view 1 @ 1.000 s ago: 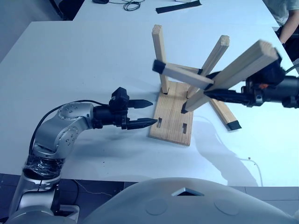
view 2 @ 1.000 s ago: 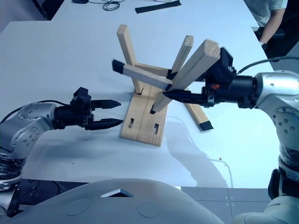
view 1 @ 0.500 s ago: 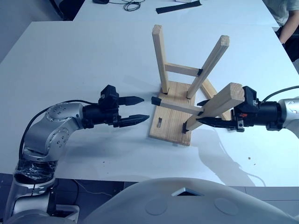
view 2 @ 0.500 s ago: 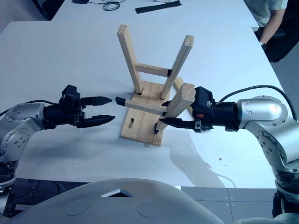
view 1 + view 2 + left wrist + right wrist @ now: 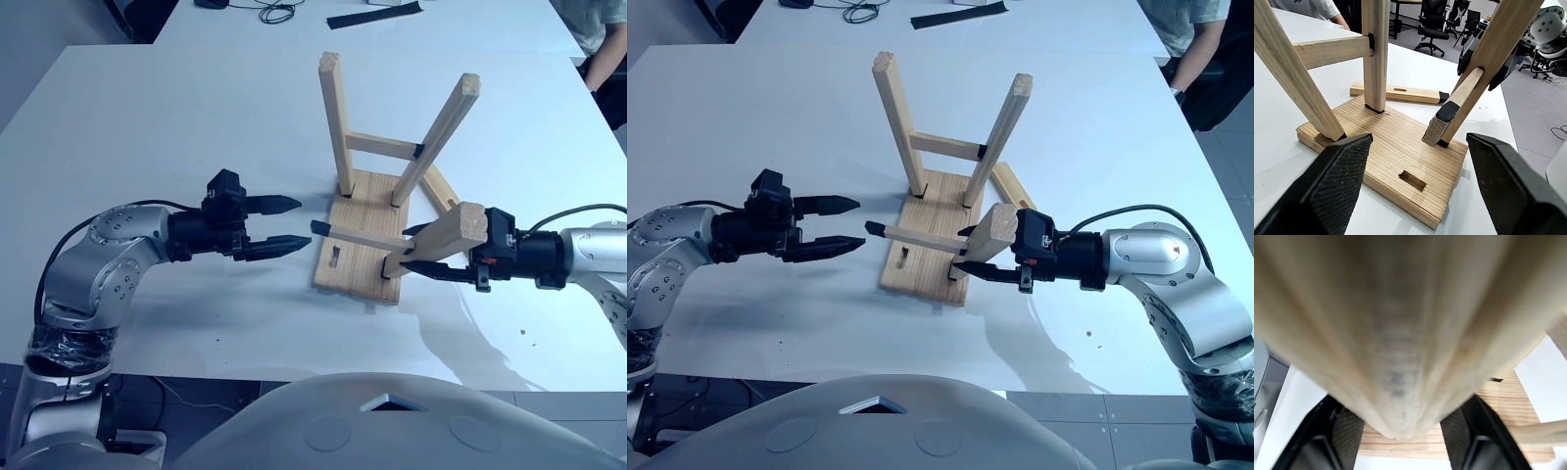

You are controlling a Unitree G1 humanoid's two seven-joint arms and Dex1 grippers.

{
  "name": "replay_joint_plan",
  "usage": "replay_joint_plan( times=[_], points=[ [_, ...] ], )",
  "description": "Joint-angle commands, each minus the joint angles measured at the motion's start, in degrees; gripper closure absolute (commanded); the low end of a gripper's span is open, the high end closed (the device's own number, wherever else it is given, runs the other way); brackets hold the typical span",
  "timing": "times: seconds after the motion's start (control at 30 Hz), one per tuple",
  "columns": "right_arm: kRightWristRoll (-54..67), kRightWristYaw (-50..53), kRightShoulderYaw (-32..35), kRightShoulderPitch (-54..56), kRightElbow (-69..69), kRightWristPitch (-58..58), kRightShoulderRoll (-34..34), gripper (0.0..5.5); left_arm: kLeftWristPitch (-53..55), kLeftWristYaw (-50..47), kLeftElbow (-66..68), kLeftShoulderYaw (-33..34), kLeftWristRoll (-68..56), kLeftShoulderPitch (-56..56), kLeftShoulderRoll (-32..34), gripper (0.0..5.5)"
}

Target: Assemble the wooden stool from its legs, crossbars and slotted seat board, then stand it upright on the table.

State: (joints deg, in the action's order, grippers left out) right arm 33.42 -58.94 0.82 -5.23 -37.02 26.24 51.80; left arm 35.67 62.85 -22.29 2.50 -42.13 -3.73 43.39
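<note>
Gripping a tilted leg [image 5: 439, 240] with its crossbar [image 5: 358, 238], the right hand [image 5: 423, 270] holds its foot against the seat board [image 5: 364, 206]; the left hand [image 5: 290, 222] gapes wide just beside the board.

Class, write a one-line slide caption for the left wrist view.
Open left gripper faces the seat board while the right gripper holds a tilted leg, foot at the board.
</note>
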Motion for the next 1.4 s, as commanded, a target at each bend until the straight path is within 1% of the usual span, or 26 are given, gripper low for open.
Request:
replay_joint_plan(
  times=[0.03,0.17,0.33,0.57,0.73,1.03,1.2,1.27,1.33,1.4],
  points=[
    [-2.7,-0.7,-3.2,-2.7,2.1,0.6,0.6,3.46,0.3,0.5,0.3,0.6,-0.1,-1.0,1.0,1.95],
    [-3.3,-1.7,-6.8,-3.4,4.2,0.3,0.6,3.46,0.3,0.6,0.5,0.3,0.2,-1.3,1.1,1.95],
    [-2.1,-4.3,-9.6,-1.1,8.3,1.7,1.6,3.46,0.5,0.0,0.4,0.4,0.0,-1.3,0.7,1.95],
    [-5.4,-8.7,-15.7,2.4,15.3,0.7,2.2,3.46,0.8,-1.1,0.0,0.1,-0.3,-1.5,-0.2,1.95],
    [-8.4,-9.9,-19.8,1.8,15.9,-1.7,3.4,3.46,0.9,-1.3,0.0,-0.1,0.0,-1.5,-0.6,1.95],
    [-10.7,-10.0,-22.1,0.8,16.3,-5.9,6.5,3.46,0.5,-1.2,-0.1,0.3,0.4,-0.5,-0.5,1.95],
    [-6.1,-10.2,-21.4,5.5,20.4,-2.4,4.2,3.46,0.3,-1.1,0.5,0.6,0.4,-1.0,-0.5,1.95],
    [-5.6,-11.0,-22.1,6.7,21.8,-2.3,4.0,3.46,0.2,-1.2,1.1,0.9,0.3,-1.8,-0.6,1.95],
    [-5.7,-12.0,-23.0,7.3,22.5,-2.9,4.1,3.46,0.7,-1.8,1.9,2.0,-0.8,-3.5,-1.1,1.95],
    [-5.8,-12.3,-23.6,7.7,22.7,-3.3,4.1,3.46,2.5,-3.1,2.6,4.7,-4.6,-6.2,-2.0,1.95]
  ],
)
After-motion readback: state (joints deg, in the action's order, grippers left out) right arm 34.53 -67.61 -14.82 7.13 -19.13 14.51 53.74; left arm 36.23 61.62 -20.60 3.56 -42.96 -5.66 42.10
